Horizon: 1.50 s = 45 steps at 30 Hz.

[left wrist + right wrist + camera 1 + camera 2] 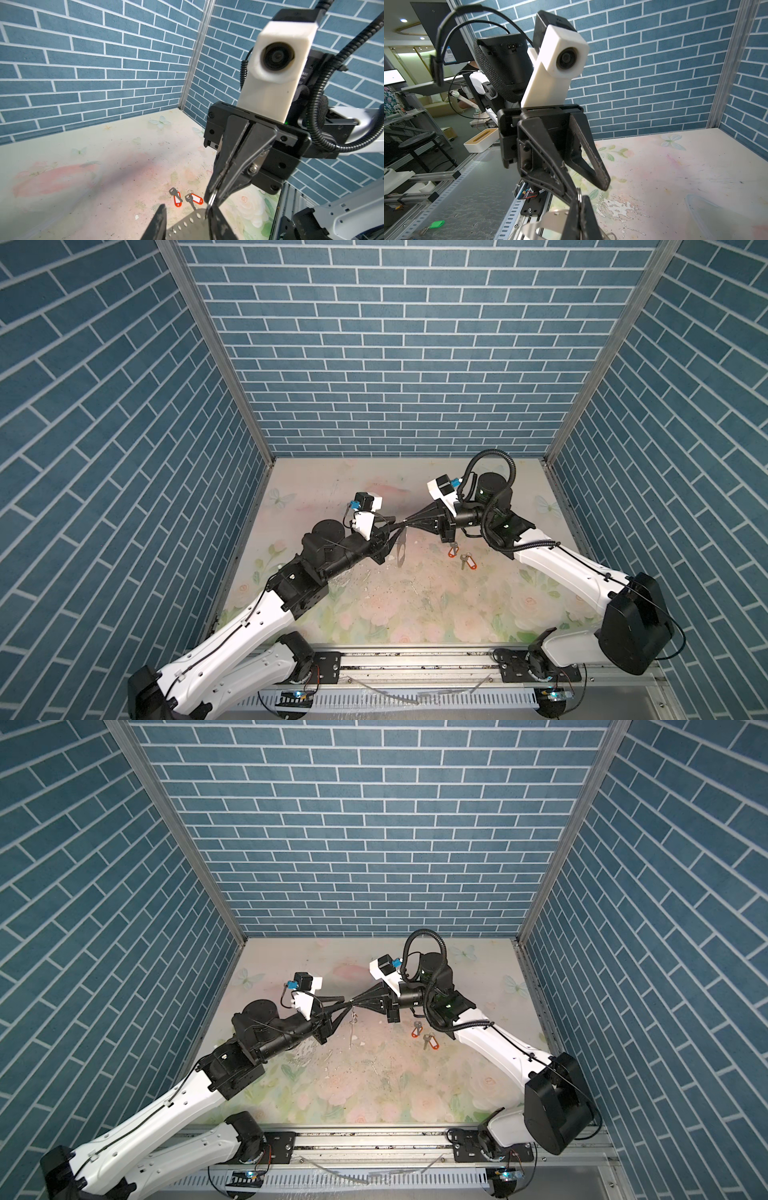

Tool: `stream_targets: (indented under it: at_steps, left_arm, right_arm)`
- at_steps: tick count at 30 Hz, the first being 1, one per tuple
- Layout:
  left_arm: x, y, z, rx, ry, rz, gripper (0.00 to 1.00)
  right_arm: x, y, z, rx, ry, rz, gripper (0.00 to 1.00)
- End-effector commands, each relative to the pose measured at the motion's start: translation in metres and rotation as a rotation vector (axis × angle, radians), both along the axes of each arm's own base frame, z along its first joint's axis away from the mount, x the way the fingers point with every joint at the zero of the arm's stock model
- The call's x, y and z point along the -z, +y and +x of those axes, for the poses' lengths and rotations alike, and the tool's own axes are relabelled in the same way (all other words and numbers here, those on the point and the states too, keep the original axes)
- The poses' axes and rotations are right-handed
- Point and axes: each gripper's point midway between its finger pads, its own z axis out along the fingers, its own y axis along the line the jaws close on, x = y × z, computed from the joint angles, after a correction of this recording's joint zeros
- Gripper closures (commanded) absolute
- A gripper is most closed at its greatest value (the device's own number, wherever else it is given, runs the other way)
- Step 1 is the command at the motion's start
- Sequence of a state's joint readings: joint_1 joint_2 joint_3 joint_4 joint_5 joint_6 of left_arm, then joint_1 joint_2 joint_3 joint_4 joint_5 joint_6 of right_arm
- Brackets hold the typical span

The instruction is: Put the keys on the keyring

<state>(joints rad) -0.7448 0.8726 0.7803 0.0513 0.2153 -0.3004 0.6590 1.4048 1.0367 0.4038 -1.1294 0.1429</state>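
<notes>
Right hand (212,197) clenched on a small ring (211,202) at the keyring (401,549) top. Keyring hangs mid-air over bench (415,614) centre. Left hand (398,522) closing, fingers (160,220) apart either side of keyring top, contact unclear. Keys (468,562) lie on bench, just right of keyring.

Floral-printed table (415,605) holds 2 orange-tagged keys (469,565), lying just beside each other.
</notes>
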Motion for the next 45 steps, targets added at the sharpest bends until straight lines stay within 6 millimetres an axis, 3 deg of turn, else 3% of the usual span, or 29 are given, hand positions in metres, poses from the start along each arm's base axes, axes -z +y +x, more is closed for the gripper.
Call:
stream_targets:
  at_steps: [1, 12, 24, 32, 34, 37, 45]
  left_arm:
    - [-0.008, -0.008, -0.006, 0.054, -0.047, -0.022, 0.69]
    - [-0.016, -0.016, -0.017, 0.13, -0.104, -0.054, 0.79]
    - [-0.02, -0.024, -0.028, 0.214, -0.155, -0.058, 1.0]
    - [-0.015, -0.019, -0.027, 0.193, -0.171, -0.028, 1.0]
    - [-0.014, -0.019, -0.027, 0.19, -0.175, -0.028, 1.0]
    - [-0.015, -0.017, -0.028, 0.186, -0.186, -0.041, 1.0]
    - [-0.018, -0.013, -0.03, 0.178, -0.197, -0.041, 1.0]
  right_arm:
    - [-0.015, 0.0, -0.01, -0.07, -0.022, 0.042, 1.0]
    - [-0.017, 0.0, -0.016, -0.122, 0.007, 0.049, 1.0]
    - [-0.016, 0.0, -0.015, -0.127, 0.031, 0.04, 1.0]
    - [-0.016, -0.002, -0.011, -0.087, 0.041, 0.032, 1.0]
    - [-0.016, -0.004, -0.006, -0.056, 0.047, 0.03, 0.87]
    - [-0.016, -0.008, -0.001, -0.019, 0.052, 0.031, 0.75]
    - [-0.021, -0.028, 0.008, 0.099, 0.047, 0.052, 0.63]
